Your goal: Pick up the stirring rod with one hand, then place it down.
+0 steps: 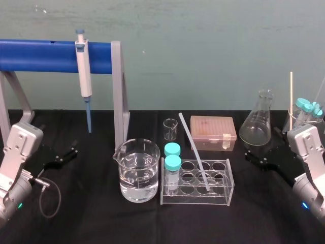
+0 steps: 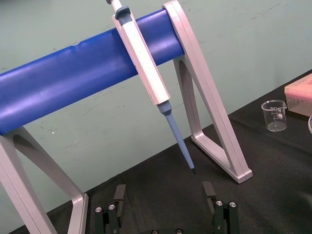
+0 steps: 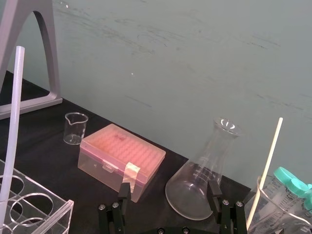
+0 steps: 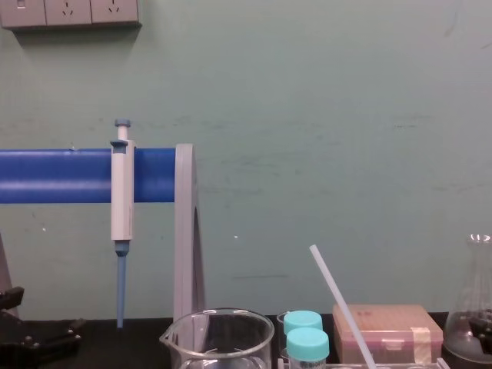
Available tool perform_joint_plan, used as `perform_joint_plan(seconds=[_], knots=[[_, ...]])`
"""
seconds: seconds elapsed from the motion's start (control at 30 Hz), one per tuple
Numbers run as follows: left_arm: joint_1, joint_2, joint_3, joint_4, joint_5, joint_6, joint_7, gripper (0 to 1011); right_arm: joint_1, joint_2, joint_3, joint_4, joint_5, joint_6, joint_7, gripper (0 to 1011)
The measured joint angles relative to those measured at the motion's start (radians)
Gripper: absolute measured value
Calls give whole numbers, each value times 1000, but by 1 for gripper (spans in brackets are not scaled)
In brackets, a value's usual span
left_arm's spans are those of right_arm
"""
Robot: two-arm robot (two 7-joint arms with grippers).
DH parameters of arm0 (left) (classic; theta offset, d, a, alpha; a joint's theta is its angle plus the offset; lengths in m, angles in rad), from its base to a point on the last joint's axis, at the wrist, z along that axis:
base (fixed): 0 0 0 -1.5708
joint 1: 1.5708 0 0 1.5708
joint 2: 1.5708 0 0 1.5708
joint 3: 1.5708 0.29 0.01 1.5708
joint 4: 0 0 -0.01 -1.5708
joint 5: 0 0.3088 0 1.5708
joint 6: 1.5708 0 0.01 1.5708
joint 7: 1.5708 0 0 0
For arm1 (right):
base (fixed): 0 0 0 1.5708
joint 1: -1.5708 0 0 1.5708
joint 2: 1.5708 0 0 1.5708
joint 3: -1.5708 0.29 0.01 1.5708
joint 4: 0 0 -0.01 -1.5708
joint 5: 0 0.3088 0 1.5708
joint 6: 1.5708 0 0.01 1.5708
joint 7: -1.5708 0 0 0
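Observation:
The stirring rod (image 1: 193, 151) is a long translucent-white rod. It leans in the clear tube rack (image 1: 195, 199) at mid-table, its top tilted back and to the left. It also shows in the right wrist view (image 3: 12, 131) and the chest view (image 4: 339, 300). My right gripper (image 1: 259, 155) rests on the black table to the right of the rack, open with nothing between its fingers (image 3: 215, 189). On the left side of the table my left gripper (image 1: 61, 155) also stands open and empty, its fingers (image 2: 119, 194) pointing toward the pipette stand.
A water-filled beaker (image 1: 136, 170) stands left of the rack, which holds two blue-capped vials (image 1: 172, 165). Behind are a small beaker (image 1: 170, 129), a pink tip box (image 1: 213, 132) and a conical flask (image 1: 257, 122). A pipette (image 1: 84, 76) hangs on the blue stand (image 1: 40, 56).

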Motion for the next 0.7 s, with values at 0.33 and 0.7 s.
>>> perform_joint_plan(seconds=[0.33,0.7], knots=[[0,0,0,0,0,0,0,1000,-4,-10,28,-7,46,8,32,1000],[0,0,0,0,0,0,0,1000,19,-49,102,-95,293,138,247,1000]])
